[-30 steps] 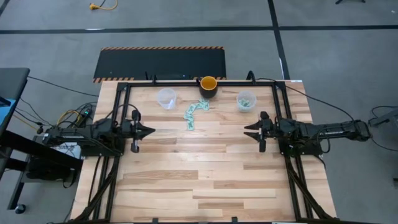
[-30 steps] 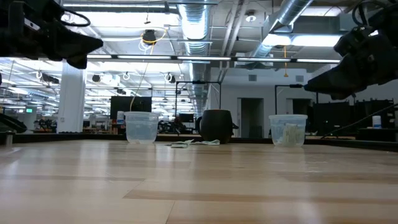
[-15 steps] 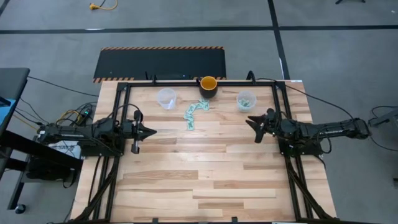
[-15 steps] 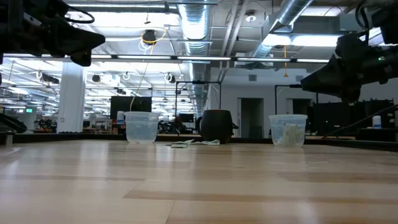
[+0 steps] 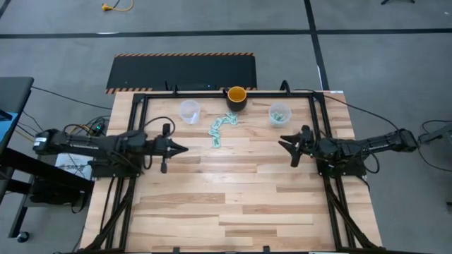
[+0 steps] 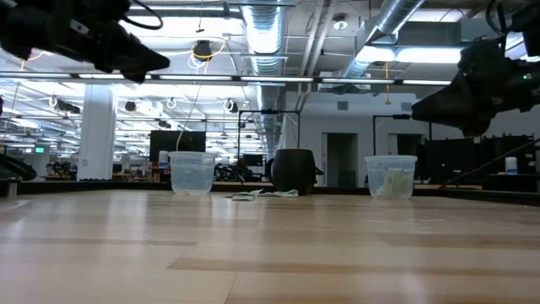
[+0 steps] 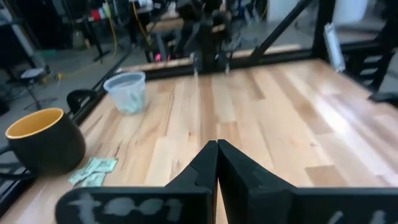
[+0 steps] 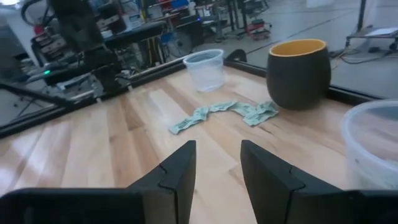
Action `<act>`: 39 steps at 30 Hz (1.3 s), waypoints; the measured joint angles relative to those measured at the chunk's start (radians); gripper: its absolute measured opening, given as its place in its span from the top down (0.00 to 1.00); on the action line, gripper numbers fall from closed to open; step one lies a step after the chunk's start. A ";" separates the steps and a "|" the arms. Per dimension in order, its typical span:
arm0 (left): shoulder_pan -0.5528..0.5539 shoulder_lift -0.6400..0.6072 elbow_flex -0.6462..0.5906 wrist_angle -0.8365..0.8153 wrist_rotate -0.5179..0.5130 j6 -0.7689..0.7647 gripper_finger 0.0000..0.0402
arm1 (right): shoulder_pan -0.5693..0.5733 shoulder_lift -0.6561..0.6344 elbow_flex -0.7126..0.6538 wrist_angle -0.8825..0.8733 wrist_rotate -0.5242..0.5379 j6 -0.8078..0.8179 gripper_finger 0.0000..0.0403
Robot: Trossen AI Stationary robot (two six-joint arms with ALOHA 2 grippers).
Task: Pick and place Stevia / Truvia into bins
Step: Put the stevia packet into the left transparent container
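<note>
The Stevia sachets (image 5: 219, 129) lie flat in a light green and white trail on the wooden table, just in front of the yellow-orange cup (image 5: 236, 97); the right wrist view shows the sachets (image 8: 227, 114) too. One clear cup (image 5: 188, 111) stands to their left. The other clear cup (image 5: 280, 114) stands to their right and holds a few sachets. My left gripper (image 5: 185, 149) hovers shut left of the sachets, its fingers (image 7: 216, 149) closed together. My right gripper (image 5: 282, 142) hovers open to the right of the sachets, its fingers (image 8: 217, 158) parted and pointing toward them.
A black frame rail (image 5: 212, 90) runs along the table's far edge behind the cups. The near half of the wooden table (image 5: 226, 204) is bare boards. Both arms float well above the table surface in the low view.
My left arm has reached toward the table's right, bringing its gripper closer to the sachets. My right gripper has shifted slightly toward the far edge and turned toward the sachets. The sachets and cups have stayed put.
</note>
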 joint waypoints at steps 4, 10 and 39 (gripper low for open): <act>0.000 0.116 0.080 -0.046 -0.054 0.004 1.00 | 0.016 0.000 0.000 -0.002 -0.030 -0.041 0.70; 0.000 0.241 0.173 -0.046 -0.069 0.092 1.00 | 0.032 0.000 0.001 -0.003 -0.038 -0.048 0.70; 0.042 0.326 0.254 0.015 -0.275 0.295 0.82 | 0.031 0.000 0.002 -0.003 -0.041 -0.047 0.70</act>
